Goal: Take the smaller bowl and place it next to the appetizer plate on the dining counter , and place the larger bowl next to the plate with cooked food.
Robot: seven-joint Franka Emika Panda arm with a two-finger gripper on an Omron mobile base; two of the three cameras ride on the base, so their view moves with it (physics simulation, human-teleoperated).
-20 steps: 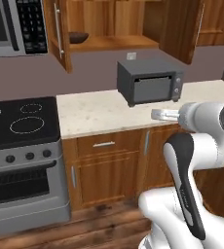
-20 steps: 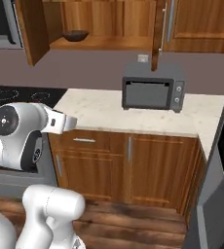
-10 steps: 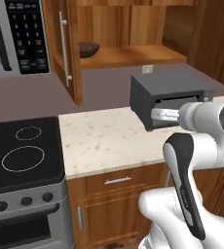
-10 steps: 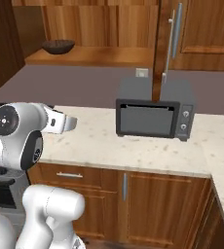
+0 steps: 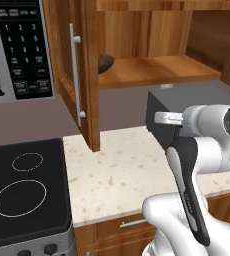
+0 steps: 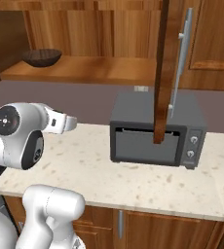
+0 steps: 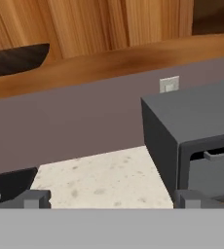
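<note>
Smaller bowl (image 6: 41,56): sits on open cabinet shelf, above and well ahead of jaws | gripper (image 7: 111,199): fully open, empty, aimed over counter (image 6: 133,180) beside toaster oven (image 6: 155,136) | judged: reach not begun

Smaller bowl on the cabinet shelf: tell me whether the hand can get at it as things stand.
Probably yes. The smaller bowl sits alone on the open cabinet shelf, the cabinet door swung aside, nothing in front of it. The hand is open but sits well below the shelf, above the counter, so it must rise first.
</note>
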